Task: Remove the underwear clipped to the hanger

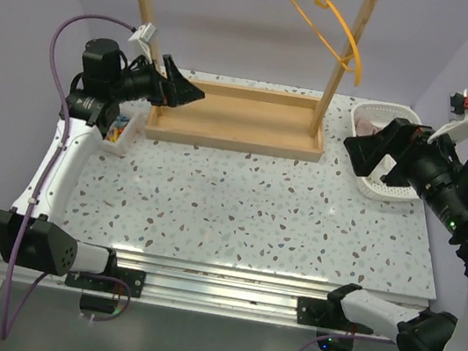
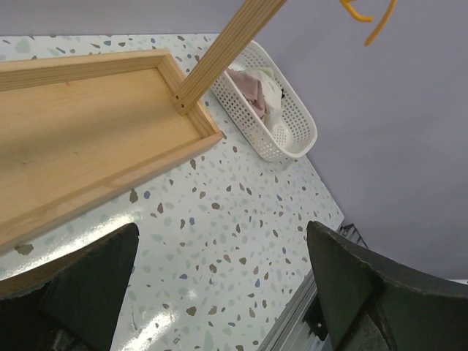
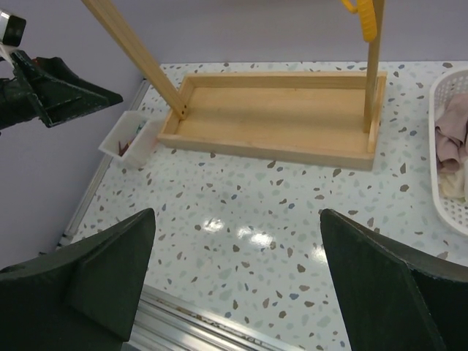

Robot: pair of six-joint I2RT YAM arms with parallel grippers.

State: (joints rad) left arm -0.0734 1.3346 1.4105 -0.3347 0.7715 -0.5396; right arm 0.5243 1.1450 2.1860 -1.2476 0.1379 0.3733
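The yellow-orange hanger (image 1: 330, 17) hangs bare at the top of the wooden rack; bits of it show at the top of the left wrist view (image 2: 369, 14) and right wrist view (image 3: 363, 14). No underwear is in view on it. My left gripper (image 1: 192, 93) is open, held above the rack's left end, nothing between its fingers (image 2: 223, 234). My right gripper (image 1: 350, 154) is open and empty too, hovering by the basket at the right, pointing left over the table (image 3: 238, 219). Both stand well below the hanger.
The wooden rack's tray base (image 1: 232, 131) and two upright posts stand at the back. A white slotted basket (image 1: 374, 191) with pinkish-white cloths (image 2: 252, 88) sits at the right. A small white bin (image 1: 120, 135) holding small items sits at the left.
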